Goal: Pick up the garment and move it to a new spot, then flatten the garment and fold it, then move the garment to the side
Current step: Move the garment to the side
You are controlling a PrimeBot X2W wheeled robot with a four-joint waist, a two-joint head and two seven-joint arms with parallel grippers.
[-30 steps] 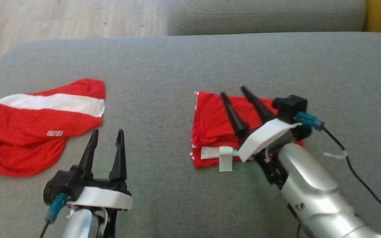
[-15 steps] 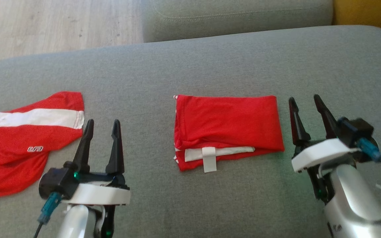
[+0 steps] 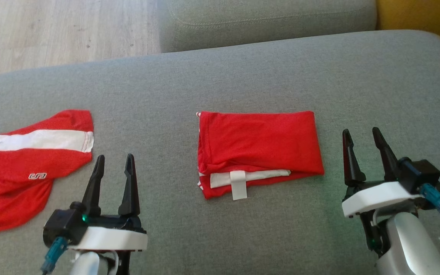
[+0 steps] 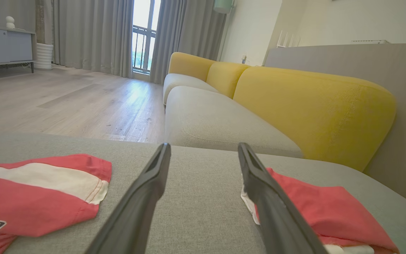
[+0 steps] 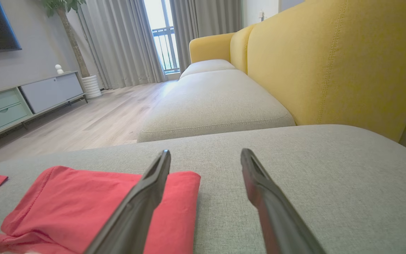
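Folded garment point(image 3: 258, 149) sits dead centre of the frame, flat on the grey cushion point(image 3: 243, 76). It's a neat red rectangle, with a white strip and tab showing along its lower edge. Right gripper point(image 3: 360, 130) is in the lower right, just off the garment's right edge, near it but not touching. Its fingers are spread with nothing between them. In its wrist view the red cloth lies at lower left, its corner passing behind the left finger. Left gripper point(image 3: 114, 156) is at the lower left, jaws wide too and empty, with the garment well apart to its right. At the far left of the frame a second garment point(image 3: 25, 168), red with a white band, lies crumpled.
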